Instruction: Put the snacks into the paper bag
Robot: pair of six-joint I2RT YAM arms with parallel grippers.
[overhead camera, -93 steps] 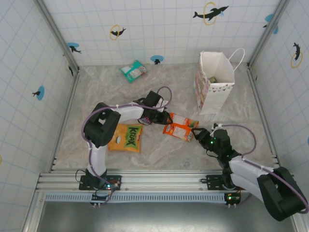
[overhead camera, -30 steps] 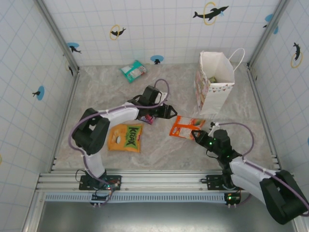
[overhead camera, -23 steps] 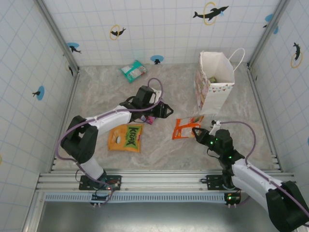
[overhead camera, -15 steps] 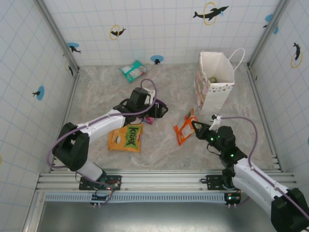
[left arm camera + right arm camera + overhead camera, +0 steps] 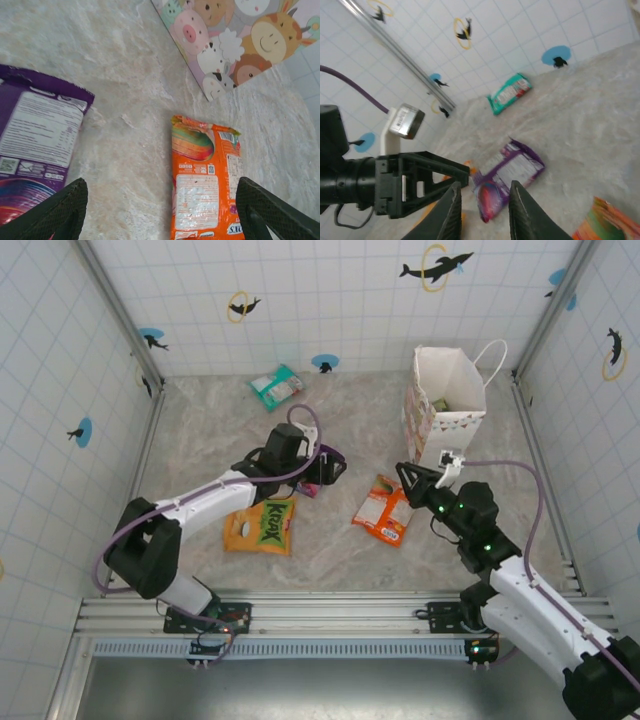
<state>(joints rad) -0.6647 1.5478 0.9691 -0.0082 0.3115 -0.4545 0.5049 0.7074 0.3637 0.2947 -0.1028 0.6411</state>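
A: Quick, L to R, top view. What's where?

B: teal pkt (image 5: 277,387) is far back, approx 11 o'clock from L claw (image 5: 340,467), well apart from both arms. big orange pkt (image 5: 262,525) lies flat at its 8 o'clock. purple pkt (image 5: 306,486) is on the same line but just beside the claw.

A: L claw state?

B: Wide, nothing in it.

A: And the pkt that matters?

B: orange-red pkt (image 5: 385,511), flat on the table (image 5: 200,440), outside the bag. It's approx 7 o'clock from R claw (image 5: 403,475), w/ its top end just beside the fingers. From L claw it's 4 o'clock and farther off, so I'd say R arm is nearer.

A: Long axis?

B: Approx 12-to-6, slight tilt. My guess is the jaws should straddle it 9-to-3.

A: R claw state?

B: Fingers a little apart, narrow gap, nothing btw them. Its wrist cam looks across at the purple pkt, not down at the orange-red one, so it'd need to tip down first, imo.

A: Bag?

B: paper bag (image 5: 445,410) is upright, mouth open, near, approx 1 o'clock from R claw. There's sth inside, too small to tell what.
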